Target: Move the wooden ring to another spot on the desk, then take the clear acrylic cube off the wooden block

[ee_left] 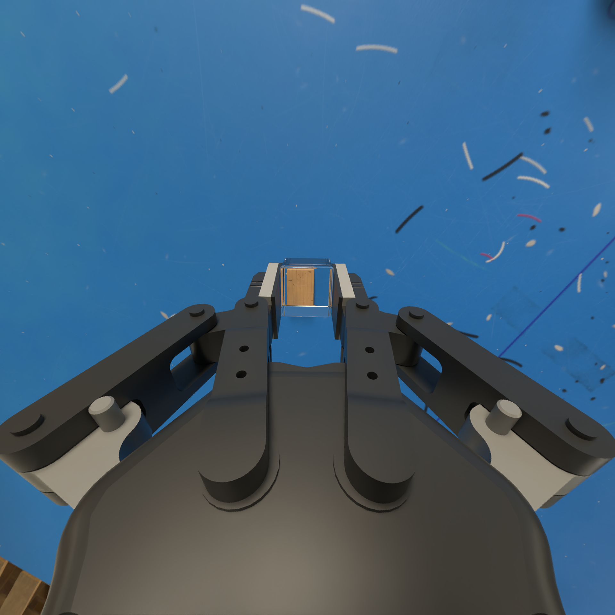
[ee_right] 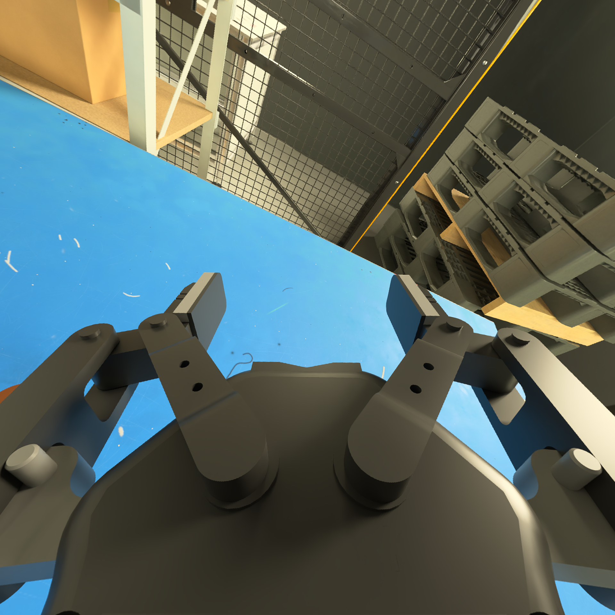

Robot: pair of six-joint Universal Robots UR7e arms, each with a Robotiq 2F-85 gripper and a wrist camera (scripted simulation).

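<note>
left wrist view, nearest the lens: the dark body and linkages of the left gripper [ee_left: 306,289] fill the lower half of the frame. its jaws are closed on the clear acrylic cube [ee_left: 306,287], one light pad against each side face, at frame centre. through the cube a tan wooden surface shows, offset to the left inside it; whether that is the wooden block directly beneath, and whether the cube touches it, cannot be told. beyond the fingers lies the blue table [ee_left: 199,166], scuffed, with short white, black and red marks, densest toward the right edge. a strip of brown wooden planking [ee_left: 16,589] shows in the lower left corner.

right wrist view, nearest the lens: the right gripper [ee_right: 306,299] occupies the lower half, its jaws spread wide with nothing between them, only bare blue table behind. a small orange-brown patch [ee_right: 6,392] sits at the left edge, partly hidden by a linkage; what it is cannot be told. the table edge runs diagonally from upper left to mid right. beyond it, upper left, a wooden shelf [ee_right: 100,106] with pale metal posts; upper centre, a wire mesh fence [ee_right: 316,116]; right, stacked grey crates [ee_right: 532,216] on a wooden pallet [ee_right: 532,319].

the wooden ring is not identifiable in either view.
</note>
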